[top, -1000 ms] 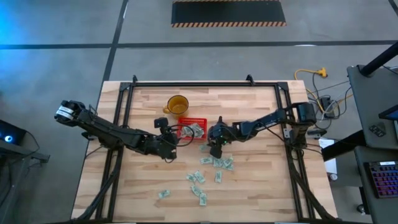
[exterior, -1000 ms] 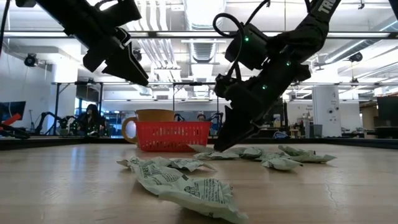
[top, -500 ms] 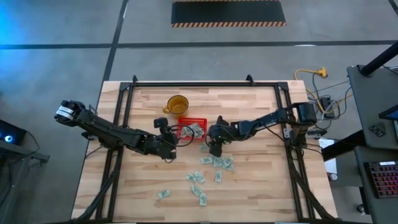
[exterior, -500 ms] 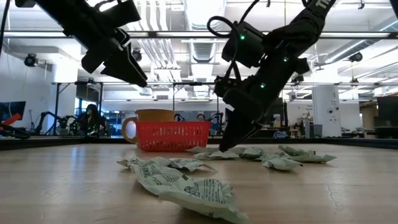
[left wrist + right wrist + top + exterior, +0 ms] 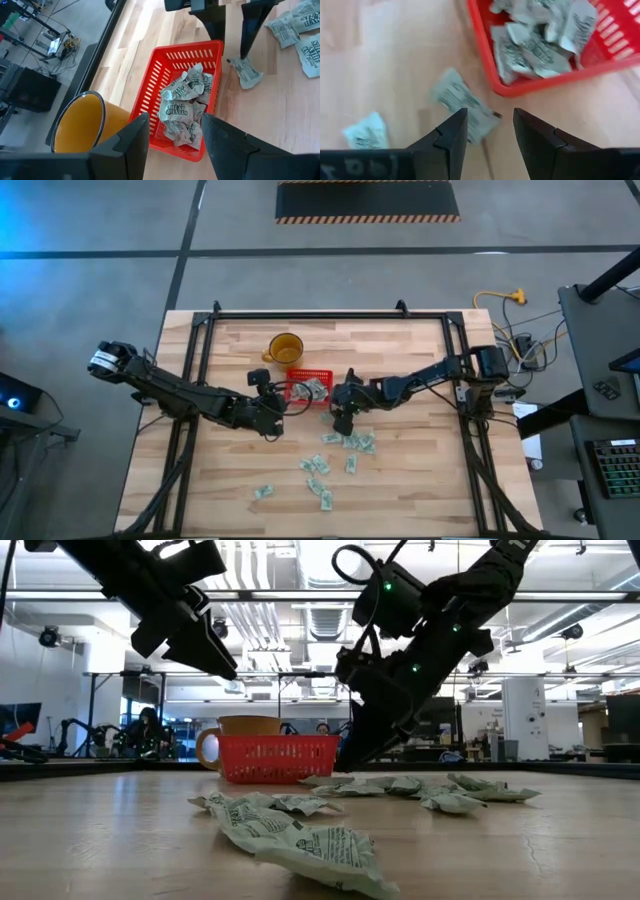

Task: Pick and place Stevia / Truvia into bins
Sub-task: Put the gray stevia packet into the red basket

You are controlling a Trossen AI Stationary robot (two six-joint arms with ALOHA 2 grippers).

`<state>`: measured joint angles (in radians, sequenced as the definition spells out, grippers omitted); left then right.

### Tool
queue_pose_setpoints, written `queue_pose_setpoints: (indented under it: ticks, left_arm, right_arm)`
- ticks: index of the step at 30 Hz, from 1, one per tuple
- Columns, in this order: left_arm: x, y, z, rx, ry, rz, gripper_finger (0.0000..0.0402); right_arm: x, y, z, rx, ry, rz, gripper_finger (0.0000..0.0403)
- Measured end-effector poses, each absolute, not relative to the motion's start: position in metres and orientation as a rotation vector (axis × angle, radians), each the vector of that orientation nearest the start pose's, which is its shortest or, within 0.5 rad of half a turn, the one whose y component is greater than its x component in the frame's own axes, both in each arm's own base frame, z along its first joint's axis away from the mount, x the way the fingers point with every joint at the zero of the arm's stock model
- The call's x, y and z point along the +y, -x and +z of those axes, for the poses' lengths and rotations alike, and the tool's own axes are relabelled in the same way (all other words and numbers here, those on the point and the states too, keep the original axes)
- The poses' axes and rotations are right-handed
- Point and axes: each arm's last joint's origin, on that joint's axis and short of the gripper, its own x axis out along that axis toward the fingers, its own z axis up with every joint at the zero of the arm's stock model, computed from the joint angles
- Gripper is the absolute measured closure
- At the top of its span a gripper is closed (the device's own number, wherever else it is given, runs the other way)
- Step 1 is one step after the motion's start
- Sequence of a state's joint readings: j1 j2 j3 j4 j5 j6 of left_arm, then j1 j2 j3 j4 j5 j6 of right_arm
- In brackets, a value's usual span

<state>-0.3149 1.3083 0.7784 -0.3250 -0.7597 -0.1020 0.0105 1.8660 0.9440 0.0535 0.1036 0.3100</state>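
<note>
Lying flat just beside the red basket (image 5: 600, 45), one pale green sachet (image 5: 465, 105) rests on the tabletop (image 5: 400, 480) with its long axis running obliquely to the basket's nearest wall, one short end close to that wall's corner. The right tool (image 5: 342, 417) hangs above this packet, fingers (image 5: 445, 135) spread apart and gripping nothing; in the right wrist view the packet shows in the gap between them.

Several more sachets (image 5: 182, 102) sit crumpled in a heap inside the basket, pointing every which way. Other packets (image 5: 350, 442) lie scattered on the wood nearer the front edge, a loose cluster close to the right tool and a few well apart toward the front (image 5: 322, 492); their long axes follow no common direction. In the low view the nearest one (image 5: 320, 850) lies crinkled, stretched across the picture.

The left tool (image 5: 268, 412) hovers on the basket's other side, its fingers (image 5: 132, 137) also parted and empty, looking down on the basket and the amber cup (image 5: 80, 125) just beside it.

The tabletop is pale butcher-block wood framed by dark rails. Around it is grey concrete floor, with a hazard-striped mat (image 5: 367, 202) beyond the far edge. The low view shows a bright workshop behind, with ceiling ducts and benches.
</note>
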Motion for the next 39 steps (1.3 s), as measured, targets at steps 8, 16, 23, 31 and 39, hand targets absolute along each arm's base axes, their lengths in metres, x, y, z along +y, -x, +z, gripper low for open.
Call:
queue_pose_setpoints:
  ticks: [8,16,23,31,39]
  left_arm:
    - [-0.059,-0.245,0.219,0.715,-0.345,0.453,0.0237]
    - [-0.059,-0.245,0.219,0.715,-0.345,0.453,0.0237]
    - [-0.059,-0.245,0.219,0.717,-0.328,0.460,0.0237]
    - [-0.058,-0.244,0.218,0.732,-0.336,0.461,0.0237]
    - [-0.058,-0.244,0.218,0.732,-0.333,0.458,0.0237]
  right_arm:
    - [0.005,-0.356,0.124,0.833,-0.237,-0.212,0.0252]
    - [0.008,-0.358,0.118,0.839,-0.233,-0.205,0.0252]
    - [0.009,-0.373,0.099,0.940,-0.208,-0.185,0.0252]
    - [0.015,-0.380,0.110,1.006,-0.181,-0.259,0.0252]
    - [0.015,-0.368,0.115,1.046,-0.190,-0.303,0.0255]
